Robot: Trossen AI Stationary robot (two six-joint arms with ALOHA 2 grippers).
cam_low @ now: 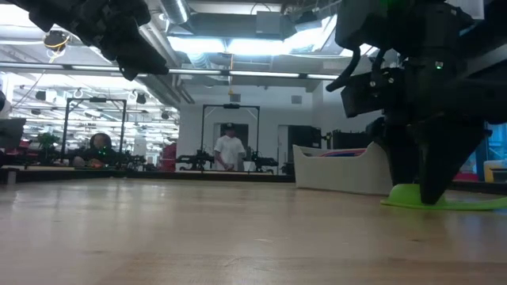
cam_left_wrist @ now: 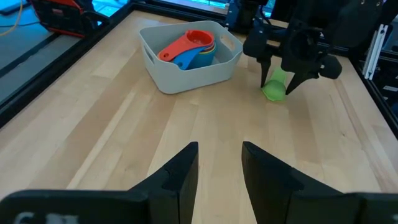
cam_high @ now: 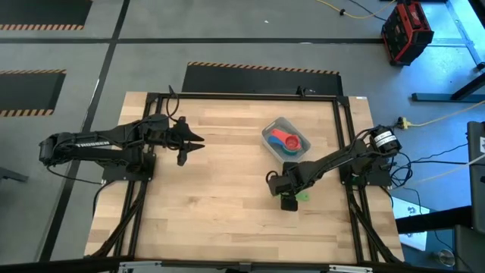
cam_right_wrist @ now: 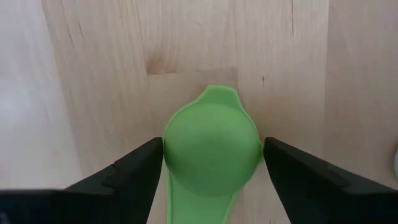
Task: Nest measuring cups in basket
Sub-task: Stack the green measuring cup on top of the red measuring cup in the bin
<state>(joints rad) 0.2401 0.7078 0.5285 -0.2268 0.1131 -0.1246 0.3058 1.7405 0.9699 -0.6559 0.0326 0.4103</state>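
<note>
I have the right end effector (cam_right_wrist: 211,165) down on the desk (cam_high: 227,189), fingers spread around the green cup (cam_right_wrist: 211,149), just beside the basket (cam_high: 267,141). The left end effector (cam_high: 193,144) hovers open, well apart.

From above, the right claw (cam_high: 289,199) covers most of the green cup (cam_high: 302,196) right of centre, leaving only a sliver visible. In the low view, the basket (cam_low: 341,170) is cut off by that arm, its contents mostly hidden behind the wall. The right wrist view crops the green cup's handle at the bottom edge.
</note>
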